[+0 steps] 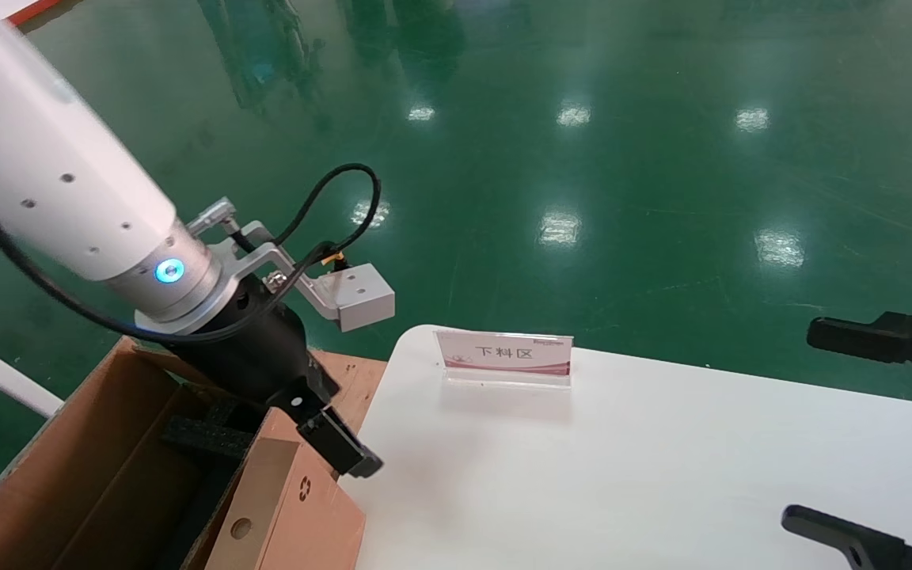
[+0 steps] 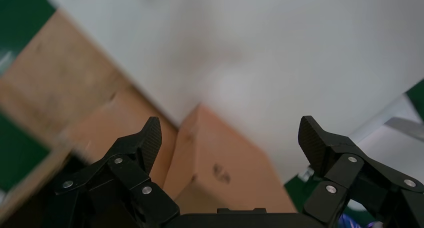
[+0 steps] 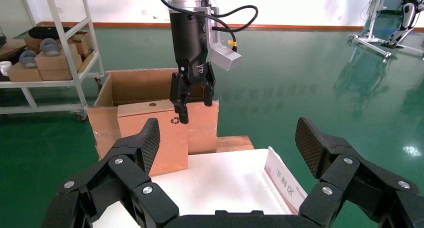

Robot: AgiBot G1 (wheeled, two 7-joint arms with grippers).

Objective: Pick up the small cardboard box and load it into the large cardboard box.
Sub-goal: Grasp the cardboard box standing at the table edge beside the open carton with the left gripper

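A: How far along is it?
B: The left gripper (image 1: 321,423), spread wide and holding nothing, is hovering right above the small box (image 1: 290,507), which is standing on edge, leaning against the outside of the large box (image 1: 68,475). It's not loaded yet.
A: Anything around?
B: A sign (image 1: 503,358) is sitting on the table (image 1: 662,475) beyond it; the right gripper (image 3: 227,150) is idling, wide, well apart.

Small cardboard box (image 1: 290,507) bottom cropped (head view)

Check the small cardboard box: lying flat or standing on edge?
On edge. The small cardboard box stands upright, leaning at the large cardboard box rim, its top edge between the open left gripper fingers.
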